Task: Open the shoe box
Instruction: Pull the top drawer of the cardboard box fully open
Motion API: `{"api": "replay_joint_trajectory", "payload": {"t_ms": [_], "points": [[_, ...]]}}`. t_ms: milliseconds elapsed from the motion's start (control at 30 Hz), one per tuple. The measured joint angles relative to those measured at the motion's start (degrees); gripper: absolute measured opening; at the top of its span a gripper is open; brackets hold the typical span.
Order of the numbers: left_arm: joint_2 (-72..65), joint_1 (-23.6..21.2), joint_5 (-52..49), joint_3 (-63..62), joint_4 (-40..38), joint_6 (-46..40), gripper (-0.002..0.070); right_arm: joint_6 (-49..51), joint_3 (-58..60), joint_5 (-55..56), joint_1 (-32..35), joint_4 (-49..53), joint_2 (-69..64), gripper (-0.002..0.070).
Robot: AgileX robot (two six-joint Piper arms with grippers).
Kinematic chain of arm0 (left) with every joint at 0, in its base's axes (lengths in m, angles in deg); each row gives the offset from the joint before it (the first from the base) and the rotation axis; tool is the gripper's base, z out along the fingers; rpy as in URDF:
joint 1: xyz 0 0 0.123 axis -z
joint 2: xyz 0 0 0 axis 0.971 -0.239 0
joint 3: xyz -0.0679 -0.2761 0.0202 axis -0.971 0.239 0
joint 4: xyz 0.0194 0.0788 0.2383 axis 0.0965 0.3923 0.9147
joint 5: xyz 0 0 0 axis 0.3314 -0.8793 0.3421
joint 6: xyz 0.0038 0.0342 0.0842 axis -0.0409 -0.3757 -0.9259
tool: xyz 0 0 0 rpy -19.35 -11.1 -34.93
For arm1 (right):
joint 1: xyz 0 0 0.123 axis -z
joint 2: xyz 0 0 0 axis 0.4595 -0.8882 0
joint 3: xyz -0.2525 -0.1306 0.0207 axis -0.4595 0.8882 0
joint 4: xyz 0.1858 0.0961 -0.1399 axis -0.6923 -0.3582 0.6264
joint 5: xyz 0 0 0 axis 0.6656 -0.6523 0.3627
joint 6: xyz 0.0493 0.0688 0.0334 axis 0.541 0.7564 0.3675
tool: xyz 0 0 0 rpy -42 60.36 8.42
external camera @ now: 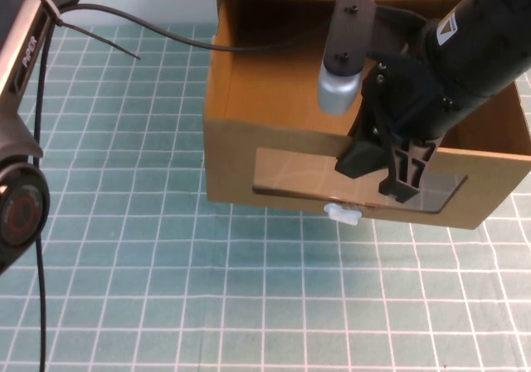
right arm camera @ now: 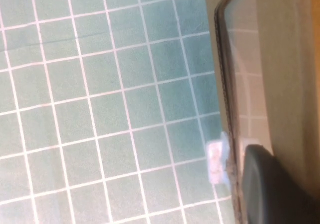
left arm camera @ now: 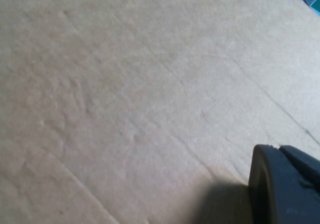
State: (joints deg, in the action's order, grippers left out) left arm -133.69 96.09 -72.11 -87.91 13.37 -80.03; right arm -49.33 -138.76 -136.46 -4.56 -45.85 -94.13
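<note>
The brown cardboard shoe box (external camera: 265, 90) stands at the back right of the mat. Its front face has a clear window (external camera: 299, 175) and a small white tab (external camera: 343, 215) below its lower edge. My right gripper (external camera: 383, 171) reaches down over the box's front edge, shut, its fingers lying against the window. In the right wrist view one dark finger (right arm camera: 272, 189) sits beside the window's edge (right arm camera: 226, 84), close to the white tab (right arm camera: 216, 161). Whether it pinches anything is hidden. My left gripper (left arm camera: 287, 189) is close above a plain cardboard surface (left arm camera: 130, 94).
A green grid mat (external camera: 166, 289) covers the table in front of and left of the box. My left arm (external camera: 21, 139) stands at the left edge, and a black cable (external camera: 124, 19) runs from it toward the box's back corner.
</note>
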Motion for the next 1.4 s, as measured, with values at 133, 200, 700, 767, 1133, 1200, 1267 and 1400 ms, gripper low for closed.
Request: {"api": "replay_joint_trajectory", "payload": {"t_ms": [133,200,700,767,1133,1200,1267,1400], "points": [[0.0,-0.1,0.0,0.0,-0.3,-0.1,-0.0005,1.7,0.0,0.0,-0.1,1.7,0.1,0.0032],[0.0,-0.1,0.0,0.0,-0.3,-0.1,-0.0005,3.6,0.0,-0.1,-0.1,2.5,0.1,0.0098],[0.1,-0.8,-0.8,-1.4,-0.1,-0.1,-0.0005,7.1,-16.5,-0.7,-0.1,0.6,0.6,0.054],[0.5,-1.4,-1.4,-2.9,1.4,-0.1,-0.0005,7.9,-19.1,-0.9,-0.1,1.3,1.7,0.0483],[14.1,-7.4,-3.6,-7.1,7.9,1.4,-0.0005,31.2,-22.2,-1.9,-0.1,23.9,14.6,0.0001],[17.7,-8.2,-3.7,-7.0,8.6,2.8,-0.0005,34.9,-21.1,-1.9,-0.1,28.1,18.2,-0.0006],[21.3,-9.0,-3.8,-5.6,10.1,3.6,-0.0005,37.9,-18.4,-1.9,-0.1,31.3,22.0,-0.0009],[28.6,-9.4,-3.9,2.1,13.5,4.2,-0.0005,44.4,-7.7,-1.6,-0.1,37.1,32.1,-0.0011]]}}
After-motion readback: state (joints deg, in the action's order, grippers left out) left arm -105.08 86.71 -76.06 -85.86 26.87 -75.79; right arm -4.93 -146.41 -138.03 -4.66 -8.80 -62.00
